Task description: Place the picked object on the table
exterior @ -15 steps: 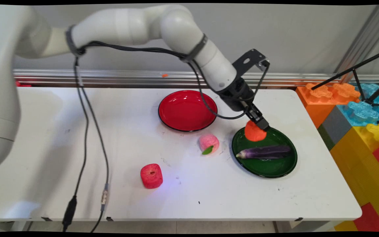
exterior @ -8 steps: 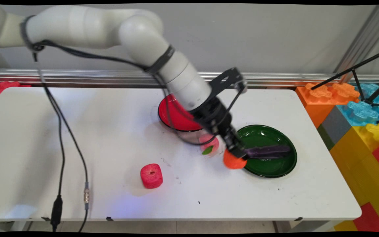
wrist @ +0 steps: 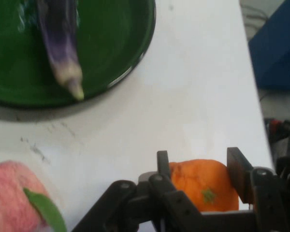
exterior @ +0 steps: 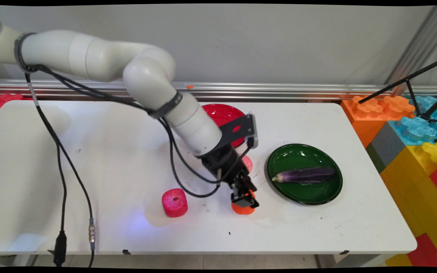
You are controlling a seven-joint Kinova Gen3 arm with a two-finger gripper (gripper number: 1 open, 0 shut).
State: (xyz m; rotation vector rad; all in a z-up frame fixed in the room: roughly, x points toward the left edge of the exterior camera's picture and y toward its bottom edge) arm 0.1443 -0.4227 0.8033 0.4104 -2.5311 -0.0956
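Note:
My gripper (exterior: 244,200) is low over the table's near middle, shut on an orange fruit (exterior: 242,208) that sits at or just above the tabletop. In the hand view the orange fruit (wrist: 203,185) is clamped between the two black fingers (wrist: 239,174). To its right lies a green plate (exterior: 330,189) holding a purple eggplant (exterior: 304,175); the hand view has the green plate (wrist: 116,43) and the eggplant (wrist: 62,46) at upper left. A pink peach (exterior: 247,162) with a green leaf lies just behind my hand, and the peach (wrist: 14,198) fills the lower left.
A red cube-shaped fruit (exterior: 174,202) rests to the left of the orange. A red plate (exterior: 224,112) lies behind the arm, partly hidden. Big coloured toy blocks (exterior: 415,151) stand off the table's right end. Black cables (exterior: 63,159) hang over the table's left part.
The gripper carried the orange off the green plate, leftward and toward the near side, down to the tabletop. The eggplant stayed on the plate.

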